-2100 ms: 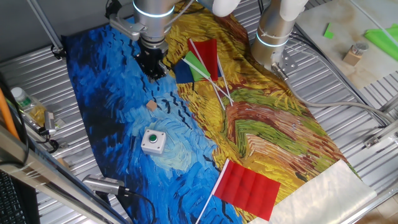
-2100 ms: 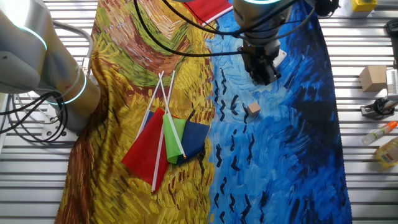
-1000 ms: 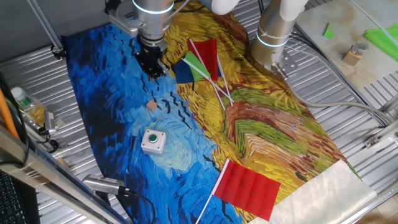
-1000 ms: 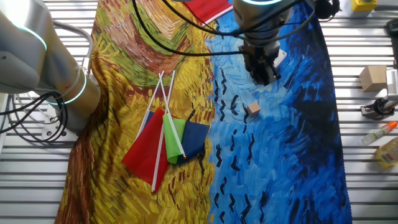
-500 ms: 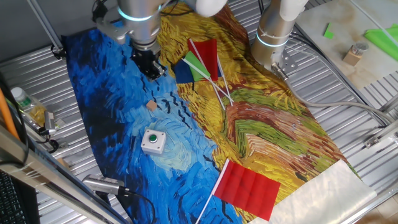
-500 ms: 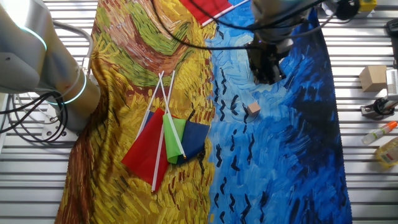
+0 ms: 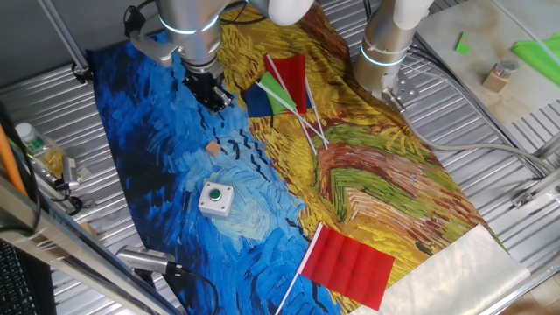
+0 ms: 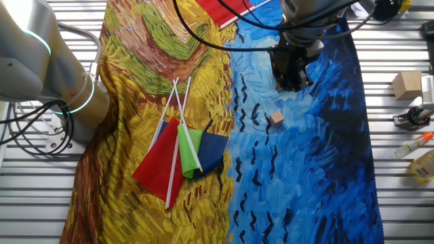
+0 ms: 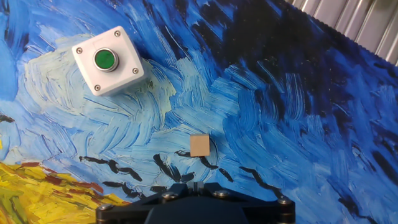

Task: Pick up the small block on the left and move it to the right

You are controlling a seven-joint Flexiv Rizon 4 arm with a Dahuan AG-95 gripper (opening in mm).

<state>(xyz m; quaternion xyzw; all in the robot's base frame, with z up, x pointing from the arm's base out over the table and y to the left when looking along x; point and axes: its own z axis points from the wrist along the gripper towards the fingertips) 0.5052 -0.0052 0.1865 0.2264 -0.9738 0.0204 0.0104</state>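
Note:
The small block (image 7: 213,150) is a tiny tan cube lying on the blue part of the painted cloth; it also shows in the other fixed view (image 8: 275,119) and in the hand view (image 9: 199,145). My gripper (image 7: 213,99) hangs above the cloth, apart from the block and on its far side. In the other fixed view the gripper (image 8: 291,81) is up and to the right of the block. In the hand view the gripper (image 9: 194,185) has its fingertips pressed together and holds nothing; the block lies just ahead of them.
A white box with a green button (image 7: 215,199) sits near the block, also in the hand view (image 9: 109,60). Small flags (image 7: 282,87) lie to the right, and a red flag (image 7: 348,264) at the front. A second arm's base (image 7: 385,52) stands at the back. A larger wooden block (image 8: 407,85) sits off the cloth.
The arm has swung and the gripper has turned a little in place. The small block has not moved.

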